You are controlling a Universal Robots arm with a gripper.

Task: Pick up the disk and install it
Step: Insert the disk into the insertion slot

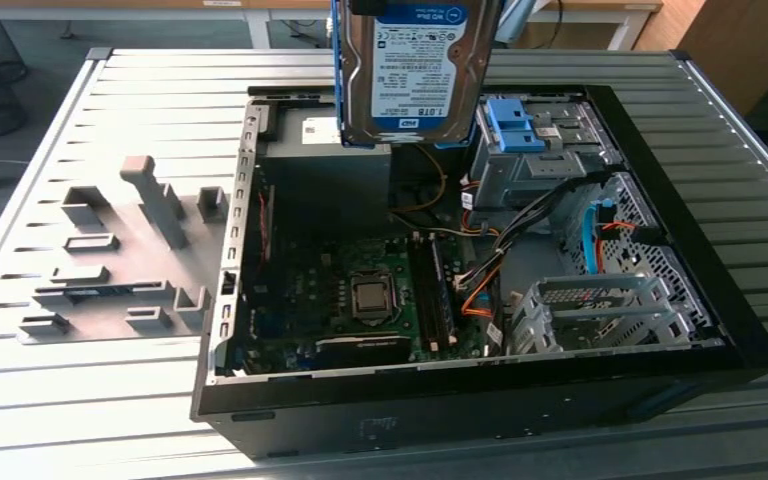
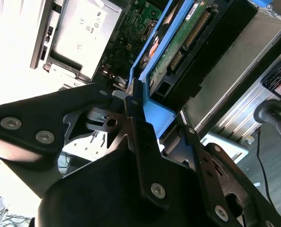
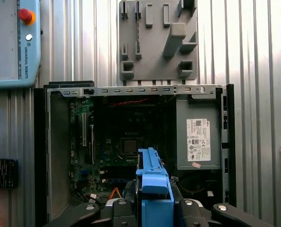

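The disk (image 1: pixel 418 70) is already picked up, hanging on edge with the jaws clamped on its blue rail (image 2: pixel 155 109), above the open computer case (image 1: pixel 424 420) lying below them on the worktop (image 1: pixel 91 400); installing it is not yet done.

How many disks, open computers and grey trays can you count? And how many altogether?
disk: 1
open computer: 1
grey tray: 1
Total: 3
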